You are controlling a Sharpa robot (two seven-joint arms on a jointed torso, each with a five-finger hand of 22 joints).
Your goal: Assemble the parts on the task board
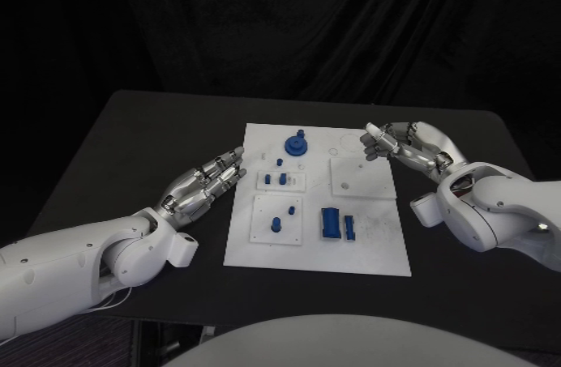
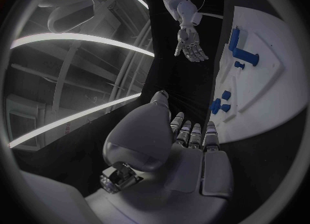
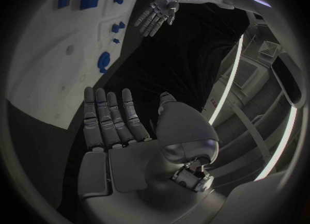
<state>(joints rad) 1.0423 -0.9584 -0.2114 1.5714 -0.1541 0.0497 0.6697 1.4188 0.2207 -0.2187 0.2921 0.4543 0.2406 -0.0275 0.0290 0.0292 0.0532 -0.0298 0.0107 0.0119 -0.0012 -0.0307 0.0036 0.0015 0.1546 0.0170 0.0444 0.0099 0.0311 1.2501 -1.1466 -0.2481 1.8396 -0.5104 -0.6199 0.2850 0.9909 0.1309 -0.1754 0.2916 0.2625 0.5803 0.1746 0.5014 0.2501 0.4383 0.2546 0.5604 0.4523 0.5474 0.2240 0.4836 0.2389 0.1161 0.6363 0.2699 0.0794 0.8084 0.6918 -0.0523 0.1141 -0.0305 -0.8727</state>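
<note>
The white task board (image 1: 374,245) lies in the middle of the black table. A round blue part (image 1: 297,145) stands near its far edge. Small blue pegs (image 1: 276,177) sit on the left side, and two blue blocks (image 1: 336,223) lie nearer the front. My left hand (image 1: 208,182) is open, fingers stretched flat beside the board's left edge, holding nothing. My right hand (image 1: 404,147) is open with slightly bent fingers at the board's far right corner. The left wrist view shows my left hand (image 2: 187,146), the board (image 2: 274,95) and my right hand (image 2: 190,46); the right wrist view shows my right hand (image 3: 113,131).
A raised white square plate (image 1: 362,177) sits on the board's right half, and a smaller one (image 1: 278,231) carries pegs on the left. The black table (image 1: 140,140) reaches out on both sides of the board. A dark curtain hangs behind.
</note>
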